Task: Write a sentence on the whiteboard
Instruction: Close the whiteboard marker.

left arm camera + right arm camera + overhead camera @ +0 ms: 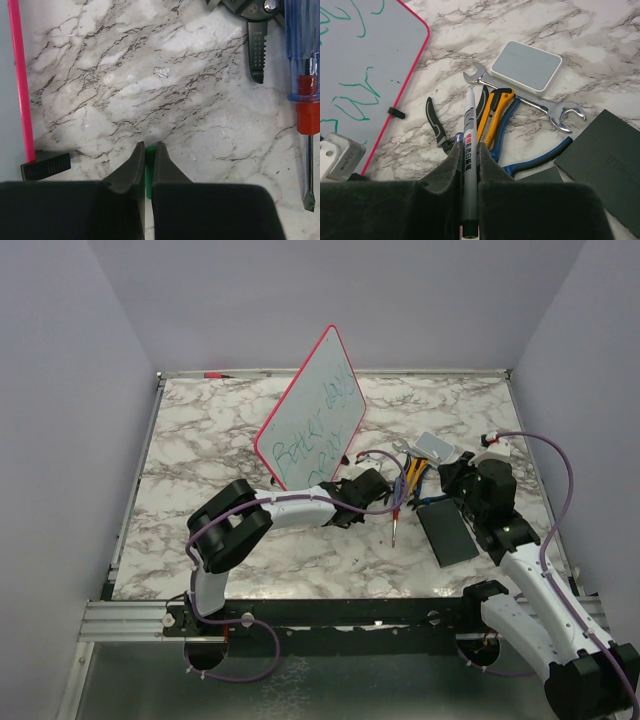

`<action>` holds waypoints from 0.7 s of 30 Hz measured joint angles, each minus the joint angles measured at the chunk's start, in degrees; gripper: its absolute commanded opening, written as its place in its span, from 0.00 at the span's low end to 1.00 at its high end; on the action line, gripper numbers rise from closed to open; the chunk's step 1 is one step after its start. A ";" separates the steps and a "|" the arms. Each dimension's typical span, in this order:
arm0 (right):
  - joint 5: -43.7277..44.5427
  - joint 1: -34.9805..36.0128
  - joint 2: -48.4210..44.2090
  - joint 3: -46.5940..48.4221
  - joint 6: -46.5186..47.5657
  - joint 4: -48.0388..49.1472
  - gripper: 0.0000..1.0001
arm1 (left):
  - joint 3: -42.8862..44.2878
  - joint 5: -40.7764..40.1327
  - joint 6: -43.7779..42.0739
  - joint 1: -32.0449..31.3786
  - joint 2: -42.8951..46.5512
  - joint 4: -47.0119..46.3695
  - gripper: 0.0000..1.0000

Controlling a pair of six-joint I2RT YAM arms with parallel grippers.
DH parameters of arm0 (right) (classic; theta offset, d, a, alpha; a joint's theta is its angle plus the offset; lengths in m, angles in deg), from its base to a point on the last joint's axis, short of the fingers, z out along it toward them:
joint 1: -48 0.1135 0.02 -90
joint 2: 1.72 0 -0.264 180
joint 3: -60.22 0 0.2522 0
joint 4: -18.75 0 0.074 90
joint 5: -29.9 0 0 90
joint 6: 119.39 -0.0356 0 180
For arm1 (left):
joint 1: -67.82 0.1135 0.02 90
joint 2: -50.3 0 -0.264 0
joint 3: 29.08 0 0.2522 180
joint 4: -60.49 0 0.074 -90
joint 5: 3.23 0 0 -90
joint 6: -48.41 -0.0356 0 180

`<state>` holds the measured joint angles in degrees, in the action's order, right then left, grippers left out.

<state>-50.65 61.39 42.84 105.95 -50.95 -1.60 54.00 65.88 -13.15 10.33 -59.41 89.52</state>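
The whiteboard, white with a red-pink rim and green handwriting, stands tilted on edge at mid-table; it also fills the upper left of the right wrist view. Its pink rim and a black foot show in the left wrist view. Just right of the board's lower edge, my left gripper is shut on a small green piece, low over the marble. My right gripper is shut on a white-and-grey marker, whose tip points at the tool pile.
Tools lie right of the board: a red-and-blue screwdriver, pliers, a wrench, a yellow utility knife and blue-handled pliers. A white-grey box and a black pad lie nearby.
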 measured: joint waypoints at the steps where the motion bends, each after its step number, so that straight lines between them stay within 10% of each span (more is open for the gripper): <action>1: -0.04 0.00 -0.07 0.00 0.00 0.00 0.01 | 0.02 -0.04 0.09 0.00 0.13 0.22 0.00; 13: -5.97 0.00 -7.28 1.05 -0.11 0.04 0.01 | 3.48 1.46 2.78 3.37 15.85 -6.12 0.00; 21: -19.74 0.00 -17.90 -8.22 -5.33 18.62 0.01 | 0.87 7.80 13.29 12.66 28.76 -23.61 0.00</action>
<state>-70.38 61.39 24.93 97.73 -56.28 17.02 54.87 73.69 0.14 22.99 -30.64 65.92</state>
